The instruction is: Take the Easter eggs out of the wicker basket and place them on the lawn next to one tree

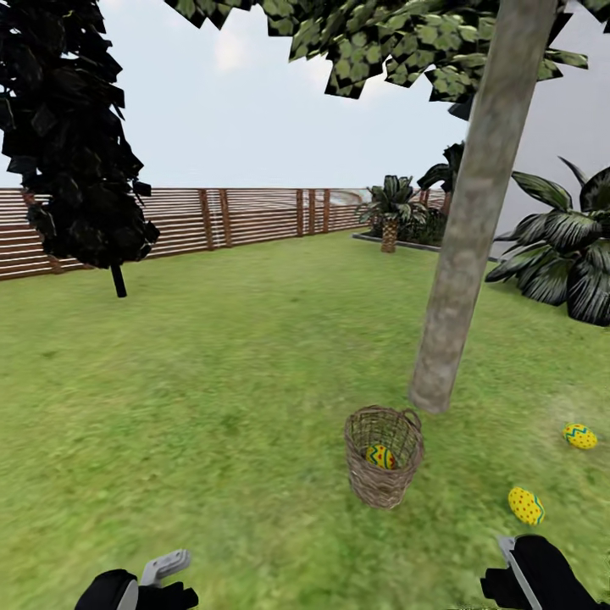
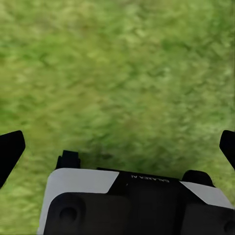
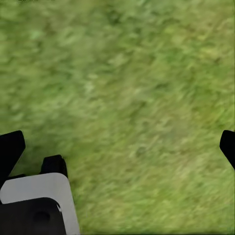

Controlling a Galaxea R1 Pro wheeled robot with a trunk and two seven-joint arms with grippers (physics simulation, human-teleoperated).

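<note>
On the lawn (image 1: pixel 212 398), near the foot of the tall tree (image 1: pixel 462 254), the wicker basket (image 1: pixel 383 457) stands upright, its small loop handle on the rim towards the trunk, and through the weave there's one yellow Easter egg (image 1: pixel 380 457) down inside, partly masked by the wicker. Two more are out on the grass, well to the basket's right: the red-dotted egg (image 1: pixel 526 506) nearer the robot, and the blue-zigzag egg (image 1: pixel 579 435) further out, close to the picture's right edge. Down at the bottom of the head view, the left gripper (image 1: pixel 161 576) and the right gripper (image 1: pixel 517 568) both sit low and are cut off by the frame. In the left wrist view the left gripper (image 2: pixel 117 147) has its black fingertips (image 2: pixel 11 149) spread wide to both edges of the picture, with nothing between them but grass. The same goes for the right gripper (image 3: pixel 117 147) in its wrist view: fingertips (image 3: pixel 10 149) far apart, empty, over blurred turf. Beyond all this, a brown slatted fence (image 1: pixel 246 219) runs along the back, a dark cypress (image 1: pixel 72 135) stands at the left, and short palms (image 1: pixel 391 212) cluster at the right.
</note>
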